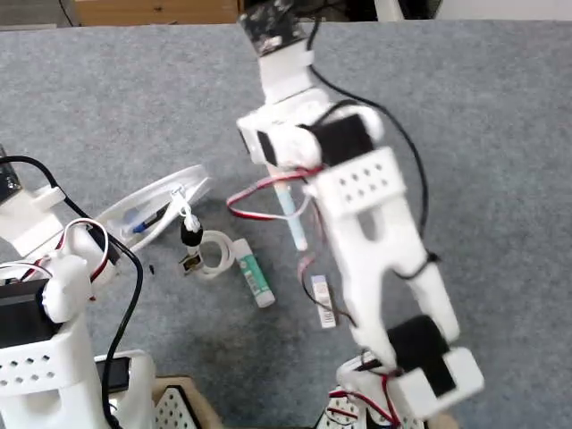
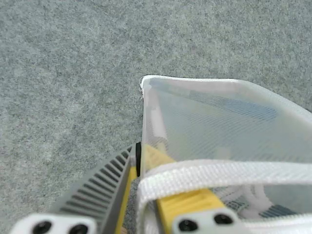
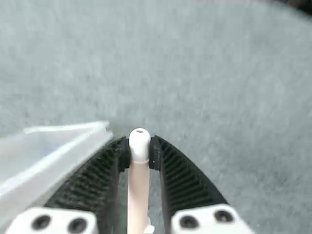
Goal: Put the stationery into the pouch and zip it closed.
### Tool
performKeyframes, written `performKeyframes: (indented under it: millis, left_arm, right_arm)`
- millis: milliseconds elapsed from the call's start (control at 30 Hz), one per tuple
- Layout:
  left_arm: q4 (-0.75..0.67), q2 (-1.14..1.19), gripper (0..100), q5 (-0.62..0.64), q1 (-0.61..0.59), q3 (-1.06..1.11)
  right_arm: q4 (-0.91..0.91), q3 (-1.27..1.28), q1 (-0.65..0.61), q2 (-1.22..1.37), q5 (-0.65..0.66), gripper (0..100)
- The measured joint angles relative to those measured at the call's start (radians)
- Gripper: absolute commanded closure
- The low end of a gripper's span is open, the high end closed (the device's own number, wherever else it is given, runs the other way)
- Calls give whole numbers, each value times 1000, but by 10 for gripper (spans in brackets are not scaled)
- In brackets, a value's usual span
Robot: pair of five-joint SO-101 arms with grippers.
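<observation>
At the left of the surface [image 1: 500, 107], your left jaws are pinched shut on the woven edge of the pouch [image 2: 214, 117], propping its mouth open. Your right jaws are clamped on a pen [image 3: 139, 190], its rounded end poking just past the tips, close beside the pouch's corner.

Expect the pouch to be limp. The mesh will likely sag and fold, so the stiffer zip tape is the place to hold it. The pen looks light, rigid and smooth, and it may swivel if it knocks the rim. The glue stick [image 1: 255, 279] should roll, so take it across the barrel. The tape roll [image 1: 214, 253] is best pinched through its wall.

The high view lays out the loose pieces near the pouch: roll, glue stick, a black clip [image 1: 190, 234] and a small labelled bar [image 1: 323, 301]. The left wrist view adds the grip on the webbing and pale shapes inside the mesh, too vague to name. The right wrist view shows how squarely the pen sits between the pads.
</observation>
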Motion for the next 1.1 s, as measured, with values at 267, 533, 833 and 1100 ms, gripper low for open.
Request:
performKeyframes:
  millis: [267, 533, 833, 1100]
  left_arm:
    - [0, 0, 972, 0, 0, 0]
    - [0, 0, 972, 0, 0, 0]
    - [0, 0, 972, 0, 0, 0]
    - [21, 0, 972, 0, 120, 0]
  right_arm:
    - [0, -8, -20, -170, 0, 987]
    - [0, -158, -204, -305, 0, 987]
    - [-55, -310, -384, -308, 51, 987]
    - [-198, -319, -493, -308, 64, 987]
